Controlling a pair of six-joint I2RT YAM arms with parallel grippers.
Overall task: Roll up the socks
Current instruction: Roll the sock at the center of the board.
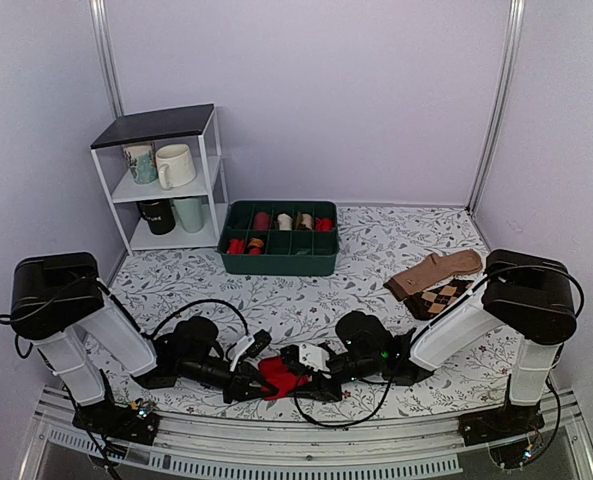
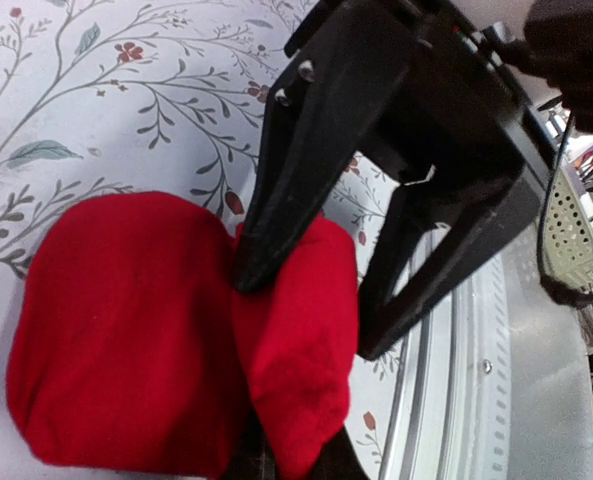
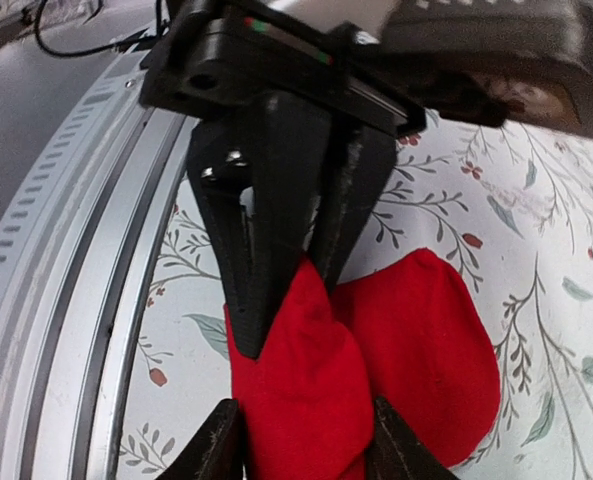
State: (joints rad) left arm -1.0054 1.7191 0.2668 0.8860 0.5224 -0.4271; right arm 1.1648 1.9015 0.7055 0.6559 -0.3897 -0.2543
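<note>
The socks [image 1: 279, 377] are lying as a bunched bright red bundle on the floral desk [image 1: 376, 250], close to its near edge, between the two arms and just behind the metal rail [image 1: 276, 455].

Both tools are meeting on this bundle. The left tool [image 1: 259, 383] is reaching in from the left. In the right wrist view its fingers [image 3: 256, 260] are converging into a narrow V, with a fold of the socks [image 3: 426, 340] pinched between them, so it is nearly closed on the fabric.

The right tool [image 1: 304, 378] is coming in from the right. In the left wrist view it [image 2: 306, 318] is standing partly open, one finger pressing into the crease between two red lobes [image 2: 126, 330] and the other lying against the outer edge of the smaller lobe. Its own camera is showing both fingertips [image 3: 216, 445] flanking and touching the thick fold.

Farther back, a green divided tray [image 1: 279, 255] is holding small rolls. A tan sock [image 1: 436, 270] is lying on the right, touching a brown argyle sock [image 1: 438, 297]. A white shelf [image 1: 166, 180] is carrying mugs.
</note>
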